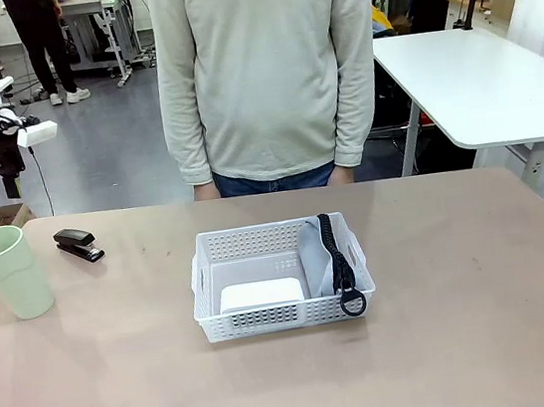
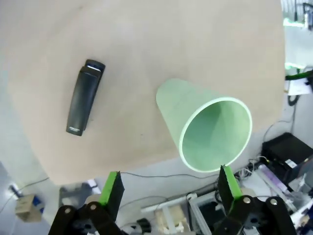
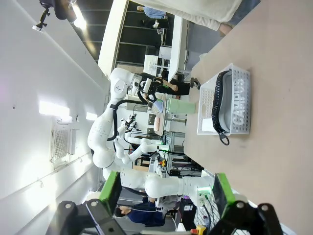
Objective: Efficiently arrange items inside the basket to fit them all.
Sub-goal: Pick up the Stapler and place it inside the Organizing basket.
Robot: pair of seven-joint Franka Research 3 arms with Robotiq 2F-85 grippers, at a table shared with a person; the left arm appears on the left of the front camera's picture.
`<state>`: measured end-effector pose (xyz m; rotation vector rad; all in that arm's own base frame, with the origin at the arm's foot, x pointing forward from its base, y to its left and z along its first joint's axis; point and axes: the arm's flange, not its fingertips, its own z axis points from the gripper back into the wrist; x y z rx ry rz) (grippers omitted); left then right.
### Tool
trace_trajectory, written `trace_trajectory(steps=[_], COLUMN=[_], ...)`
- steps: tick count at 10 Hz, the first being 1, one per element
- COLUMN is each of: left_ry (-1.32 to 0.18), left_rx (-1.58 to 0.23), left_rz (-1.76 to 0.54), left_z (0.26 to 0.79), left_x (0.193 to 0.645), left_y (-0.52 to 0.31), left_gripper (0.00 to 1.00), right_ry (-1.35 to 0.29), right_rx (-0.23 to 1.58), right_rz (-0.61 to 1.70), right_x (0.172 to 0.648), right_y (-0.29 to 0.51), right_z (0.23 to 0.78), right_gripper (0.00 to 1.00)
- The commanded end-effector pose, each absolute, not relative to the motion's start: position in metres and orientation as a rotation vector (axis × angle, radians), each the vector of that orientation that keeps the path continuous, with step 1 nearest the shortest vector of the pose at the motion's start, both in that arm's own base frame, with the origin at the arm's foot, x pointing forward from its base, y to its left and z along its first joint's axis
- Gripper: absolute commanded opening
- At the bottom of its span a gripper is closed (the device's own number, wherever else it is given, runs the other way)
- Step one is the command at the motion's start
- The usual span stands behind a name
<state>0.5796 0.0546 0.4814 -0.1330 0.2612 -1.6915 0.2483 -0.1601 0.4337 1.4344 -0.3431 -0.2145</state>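
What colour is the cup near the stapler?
The tapered plastic cup is pale green; left wrist view.

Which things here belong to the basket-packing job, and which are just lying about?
Job: basket, grey pouch, white box, black stapler, green cup.
Lying about: white side table, cardboard box.

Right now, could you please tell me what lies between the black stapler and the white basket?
Nothing: the front view shows bare tabletop between the black stapler and the white basket; the pale green cup stands to the stapler's left.
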Motion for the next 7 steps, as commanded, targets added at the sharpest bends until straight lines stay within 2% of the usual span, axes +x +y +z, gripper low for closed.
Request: trace_trajectory(steps=[1, 3, 4, 5, 7], left_ry=[0.179, 0.179, 0.214, 0.227, 0.032], left_rx=[-0.188, -0.188, -0.167, -0.224, -0.209], left_rz=[-1.538, -1.538, -1.594, -1.733, -1.852], left_z=[0.49, 0.49, 0.485, 0.485, 0.477], left_x=[0.57, 0.57, 0.577, 0.582, 0.588], left_y=[0.054, 0.054, 0.056, 0.058, 0.058], left_gripper=[1.0, 1.0, 1.0, 1.0, 1.0], right_ry=[-0.348, -0.348, -0.348, -0.348, -0.348], right_rx=[1.456, 1.456, 1.456, 1.456, 1.456], right_rz=[-0.229, -0.229, -0.229, -0.229, -0.229], right_x=[0.248, 0.248, 0.248, 0.248, 0.248], right_y=[-0.158, -0.158, -0.158, -0.158, -0.158], right_z=[0.439, 0.439, 0.439, 0.439, 0.439], right_gripper=[1.0, 1.0, 1.0, 1.0, 1.0])
